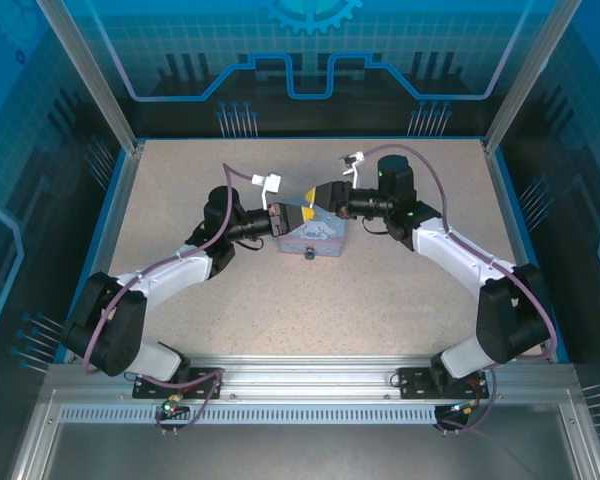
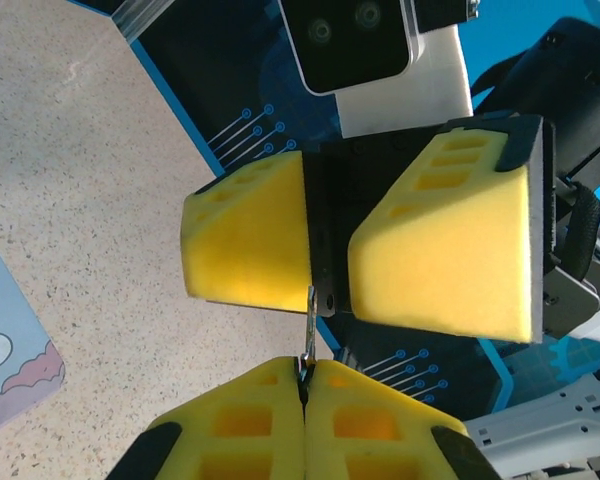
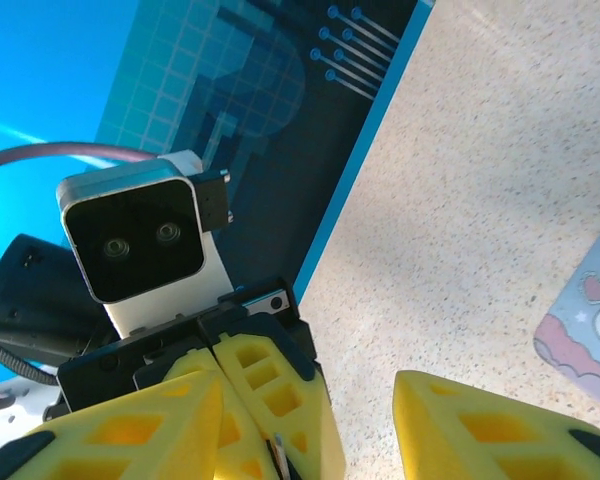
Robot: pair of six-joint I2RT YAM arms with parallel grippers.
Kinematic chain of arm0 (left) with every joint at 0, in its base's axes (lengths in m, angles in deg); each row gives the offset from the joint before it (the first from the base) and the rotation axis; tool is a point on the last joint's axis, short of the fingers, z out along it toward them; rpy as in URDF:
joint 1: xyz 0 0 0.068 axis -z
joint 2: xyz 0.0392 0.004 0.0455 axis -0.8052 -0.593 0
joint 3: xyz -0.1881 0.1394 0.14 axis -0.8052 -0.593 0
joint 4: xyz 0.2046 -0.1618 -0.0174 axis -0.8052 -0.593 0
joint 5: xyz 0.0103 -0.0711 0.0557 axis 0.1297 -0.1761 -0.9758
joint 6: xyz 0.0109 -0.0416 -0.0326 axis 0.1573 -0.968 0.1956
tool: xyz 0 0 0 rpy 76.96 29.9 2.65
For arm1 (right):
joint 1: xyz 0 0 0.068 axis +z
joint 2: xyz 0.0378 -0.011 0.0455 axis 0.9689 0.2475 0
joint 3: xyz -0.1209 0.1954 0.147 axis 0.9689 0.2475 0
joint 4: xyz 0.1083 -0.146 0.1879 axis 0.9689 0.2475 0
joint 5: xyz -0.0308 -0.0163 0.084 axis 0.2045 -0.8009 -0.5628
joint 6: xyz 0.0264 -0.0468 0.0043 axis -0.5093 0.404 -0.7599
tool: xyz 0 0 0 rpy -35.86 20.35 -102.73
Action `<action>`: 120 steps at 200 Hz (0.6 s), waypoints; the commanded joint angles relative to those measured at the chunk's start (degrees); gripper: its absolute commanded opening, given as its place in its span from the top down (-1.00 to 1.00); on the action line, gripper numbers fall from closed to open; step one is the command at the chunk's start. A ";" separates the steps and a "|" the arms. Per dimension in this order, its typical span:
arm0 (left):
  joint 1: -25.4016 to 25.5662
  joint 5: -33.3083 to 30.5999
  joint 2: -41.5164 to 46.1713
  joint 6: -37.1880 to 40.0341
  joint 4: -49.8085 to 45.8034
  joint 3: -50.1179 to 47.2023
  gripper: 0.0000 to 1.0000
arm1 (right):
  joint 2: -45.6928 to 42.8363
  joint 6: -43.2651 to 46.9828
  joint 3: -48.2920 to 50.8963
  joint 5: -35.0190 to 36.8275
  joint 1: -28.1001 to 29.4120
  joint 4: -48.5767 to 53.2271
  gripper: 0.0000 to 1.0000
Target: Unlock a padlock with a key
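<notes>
The left claw [image 2: 303,378] is pressed fully shut at the bottom of its own wrist view. Its yellow pads meet with the key [image 2: 309,322] pinched between them. A good length of the key's silvery shaft stands out above the pads; the rest is buried in the grip. Just beyond, the right claw [image 2: 326,300] faces it with its jaws apart, holding nothing. The key's free end reaches into that gap close by one pad, and whether it touches cannot be told. From above, both claws meet over the far part of the tin box [image 1: 318,238] on the desk [image 1: 280,310]. A small dark speck at the box's near edge looks like the padlock [image 1: 309,254], too tiny to make out.
</notes>
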 commanded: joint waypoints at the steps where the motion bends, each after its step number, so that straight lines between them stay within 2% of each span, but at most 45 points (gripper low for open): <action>1: 0.06 -2.42 -0.62 -3.10 2.97 -0.88 1.00 | -4.01 -0.68 2.74 2.76 -1.95 -2.59 0.02; 46: 0.41 -6.57 -1.65 -10.05 3.46 -1.58 1.00 | -7.35 6.58 9.39 1.81 -2.50 -6.30 0.15; 79: 0.99 -7.20 -2.33 -13.46 3.20 -1.16 1.00 | -8.30 11.06 13.04 -0.61 -2.50 -9.17 0.23; 99: 1.56 -7.31 -2.78 -15.10 3.27 -0.76 1.00 | -8.30 13.33 13.01 -1.42 -2.15 -8.71 0.22; 120: 2.18 -7.07 -3.49 -16.52 3.69 -0.25 1.00 | -8.21 15.02 12.72 -1.85 -1.98 -8.17 0.12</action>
